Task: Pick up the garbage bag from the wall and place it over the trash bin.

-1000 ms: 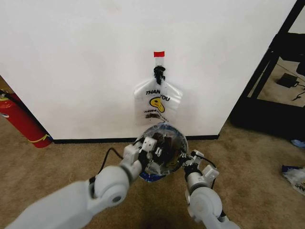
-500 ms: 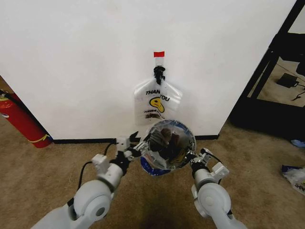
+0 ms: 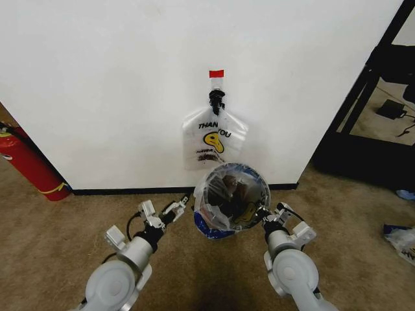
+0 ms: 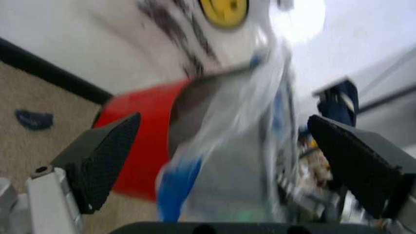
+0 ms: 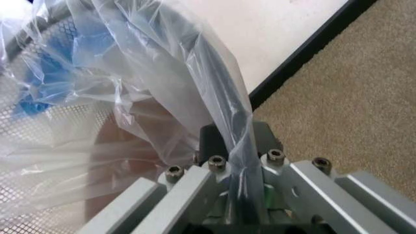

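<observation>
Two arms reached forward in the head view, one on each side of the trash bin [image 3: 231, 201], which stood on the carpet [image 3: 78, 227] just in front of the wall [image 3: 117, 84]. We saw the garbage bag [image 3: 220, 194] draped over the bin's mouth, its clear plastic lining the inside and blue patches showing low on the near side. Our left hand [image 3: 170, 212] sat just beside the bin's left flank, fingers spread apart and gripping nothing. Our right hand [image 3: 267, 216] was pressed against the bin's right rim. Above the bin a white "THANK YOU" bag bundle [image 3: 214, 138] hung from a black clip [image 3: 216, 99] on the wall, under a strip of red tape [image 3: 216, 73]. A red fire extinguisher [image 3: 29, 162] leaned at the far left.

From the left wrist view, the left hand's two dark fingers [image 4: 104, 158] stood wide apart, with the bin's red base [image 4: 140, 136] and the crinkled bag between them but well beyond the tips. The picture was smeared, so we could only say it probably touched nothing.

From the right wrist view, the right hand was closed on the bin's black rim, with a fold of the bag's plastic pinched against it, and mesh showed through the film.
</observation>
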